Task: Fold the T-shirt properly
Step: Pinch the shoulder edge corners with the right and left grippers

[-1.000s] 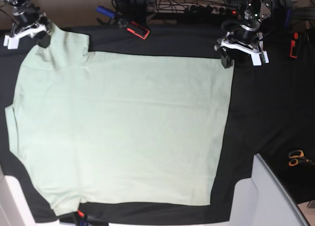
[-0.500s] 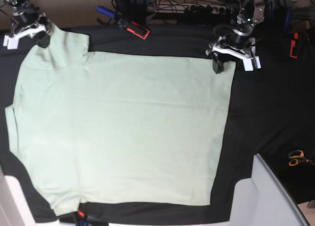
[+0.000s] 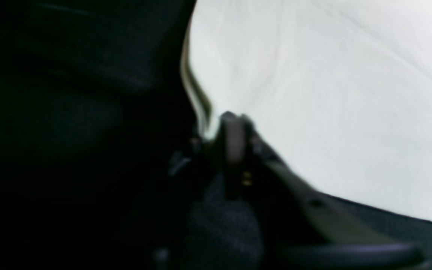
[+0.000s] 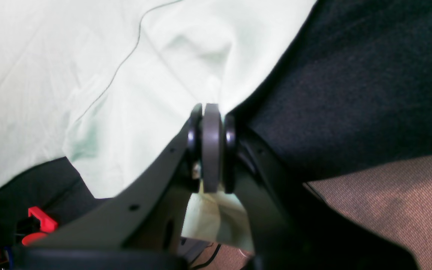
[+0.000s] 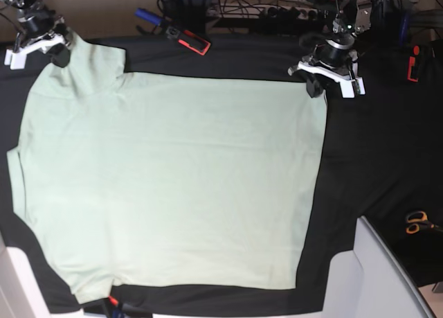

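Note:
The pale mint-green T-shirt (image 5: 173,179) lies spread flat on the black table covering (image 5: 374,159). My left gripper (image 5: 317,88) sits at the shirt's far right hem corner. In the blurred left wrist view its fingers (image 3: 233,123) are closing at the edge of the T-shirt (image 3: 332,93). My right gripper (image 5: 61,55) is at the far left, on the sleeve. Seen from the right wrist, that gripper (image 4: 212,112) is shut on a bunched fold of the T-shirt (image 4: 88,75), with cloth hanging out below the pads.
Orange-handled scissors (image 5: 415,221) lie at the right edge. A red-and-black tool (image 5: 194,42) and a blue item (image 5: 147,16) lie along the far edge, and a red item (image 5: 413,63) sits far right. A grey-white box (image 5: 381,276) stands at the near right corner.
My left gripper has moved left and away onto the shirt's hem corner and is closing there; the corner has shifted slightly. The right gripper has stayed where it was.

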